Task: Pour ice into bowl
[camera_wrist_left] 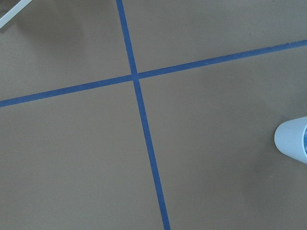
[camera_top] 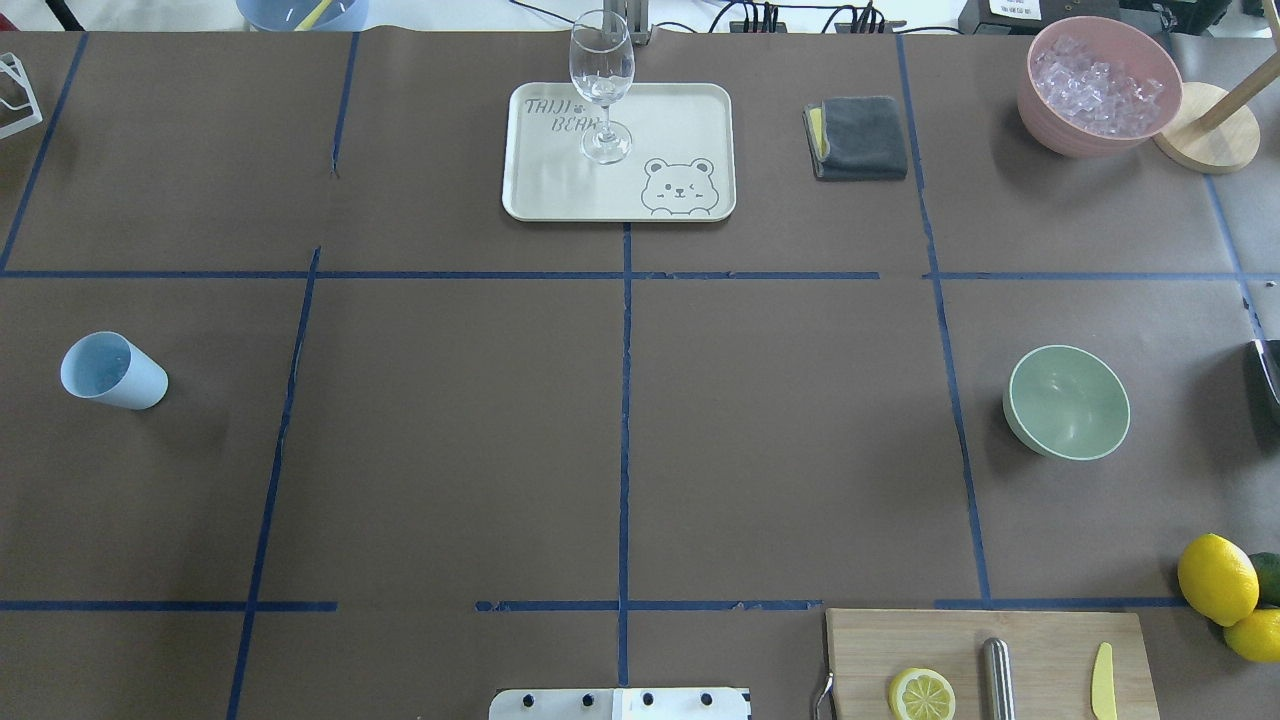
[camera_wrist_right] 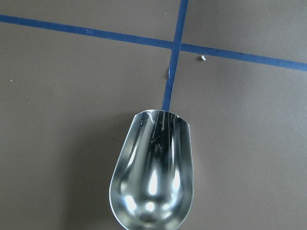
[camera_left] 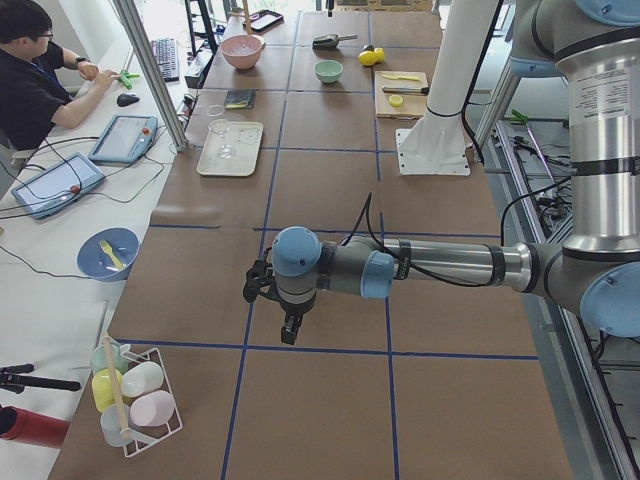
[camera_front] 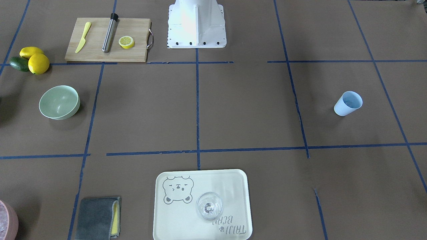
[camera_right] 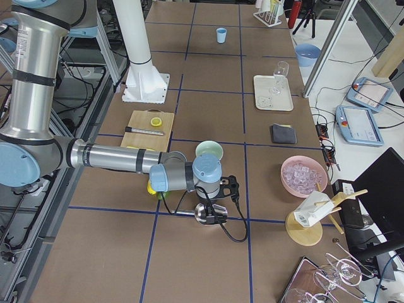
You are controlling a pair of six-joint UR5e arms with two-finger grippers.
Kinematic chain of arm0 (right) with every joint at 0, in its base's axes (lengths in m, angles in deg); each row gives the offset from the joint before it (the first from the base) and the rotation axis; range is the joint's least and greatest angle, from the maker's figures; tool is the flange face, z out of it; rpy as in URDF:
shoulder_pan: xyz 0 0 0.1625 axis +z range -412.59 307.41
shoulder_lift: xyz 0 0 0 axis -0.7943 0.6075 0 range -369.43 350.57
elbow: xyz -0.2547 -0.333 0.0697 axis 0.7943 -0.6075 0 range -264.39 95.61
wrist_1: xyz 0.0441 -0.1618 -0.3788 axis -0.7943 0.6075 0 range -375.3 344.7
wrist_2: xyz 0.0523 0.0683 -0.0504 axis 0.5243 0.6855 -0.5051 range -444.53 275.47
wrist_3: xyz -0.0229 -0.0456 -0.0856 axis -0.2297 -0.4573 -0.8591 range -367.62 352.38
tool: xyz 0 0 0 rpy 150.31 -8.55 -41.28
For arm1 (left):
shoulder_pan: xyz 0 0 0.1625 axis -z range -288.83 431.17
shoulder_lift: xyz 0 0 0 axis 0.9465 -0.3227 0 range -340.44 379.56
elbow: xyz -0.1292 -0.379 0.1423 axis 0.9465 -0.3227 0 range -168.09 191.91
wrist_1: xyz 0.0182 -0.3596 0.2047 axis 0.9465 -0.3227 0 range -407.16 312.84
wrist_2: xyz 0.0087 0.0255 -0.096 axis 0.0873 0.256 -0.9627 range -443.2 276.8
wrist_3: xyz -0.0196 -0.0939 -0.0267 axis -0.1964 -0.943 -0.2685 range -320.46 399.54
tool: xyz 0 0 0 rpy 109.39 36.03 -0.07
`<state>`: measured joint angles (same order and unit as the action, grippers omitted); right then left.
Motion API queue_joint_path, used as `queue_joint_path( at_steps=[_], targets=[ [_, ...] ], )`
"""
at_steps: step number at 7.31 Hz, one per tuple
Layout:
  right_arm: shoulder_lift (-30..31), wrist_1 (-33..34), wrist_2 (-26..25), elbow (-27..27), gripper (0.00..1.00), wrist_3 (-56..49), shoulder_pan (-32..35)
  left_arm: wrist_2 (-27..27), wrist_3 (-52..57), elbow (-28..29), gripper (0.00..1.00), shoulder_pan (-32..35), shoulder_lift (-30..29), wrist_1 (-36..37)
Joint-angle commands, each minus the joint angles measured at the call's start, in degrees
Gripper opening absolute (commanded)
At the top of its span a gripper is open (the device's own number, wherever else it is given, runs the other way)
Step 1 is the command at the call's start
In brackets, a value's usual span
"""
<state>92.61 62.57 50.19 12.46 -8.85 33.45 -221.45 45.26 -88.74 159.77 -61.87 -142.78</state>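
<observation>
We see the cup [camera_front: 348, 103] upright on the robot's left side of the table [camera_top: 450, 450], mouth up, which suits a side grasp. The ice we can see is in the pink bowl, not in the cup. The bowl [camera_top: 1067, 402] sits on the robot's right side, well apart from the cup, so the cup must cross the table to reach it. The left tool [camera_left: 287, 328] hangs near the cup and we cannot tell whether its fingers are apart. The right tool [camera_right: 213, 207] is over a metal scoop [camera_wrist_right: 152, 172] near the bowl. We cannot tell whether it grips the scoop, and that arm may crowd the pour. Further off are a tray [camera_top: 540, 200] with a glass [camera_top: 602, 85], a cloth [camera_top: 858, 137], a pink bowl [camera_top: 1040, 120] of ice, a board [camera_front: 96, 50] and lemons [camera_front: 37, 61].
</observation>
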Motion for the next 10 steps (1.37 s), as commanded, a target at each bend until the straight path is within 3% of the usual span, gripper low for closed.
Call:
queue_joint_path(
  at_steps=[1, 4, 7, 10],
  targets=[
    [0.0, 0.1, 0.0, 0.0, 1.0, 0.0, 0.0, 0.1, 0.3, 0.0, 1.0, -0.1, -0.2, -0.2],
    [-0.5, -0.1, -0.1, 0.7, 1.0, 0.0, 0.0, 0.0, 0.1, -0.1, 1.0, -0.1, -0.2, -0.4],
    [-7.5, -0.1, -0.8, 2.3, 1.0, 0.2, -0.1, 0.0, 0.1, -0.2, 1.0, -0.1, -0.2, -0.4],
    [-7.6, -0.3, 2.3, 5.9, 1.0, 3.7, -2.8, 0.0, 0.2, -0.2, 1.0, -0.1, -0.2, -0.5]
  ],
)
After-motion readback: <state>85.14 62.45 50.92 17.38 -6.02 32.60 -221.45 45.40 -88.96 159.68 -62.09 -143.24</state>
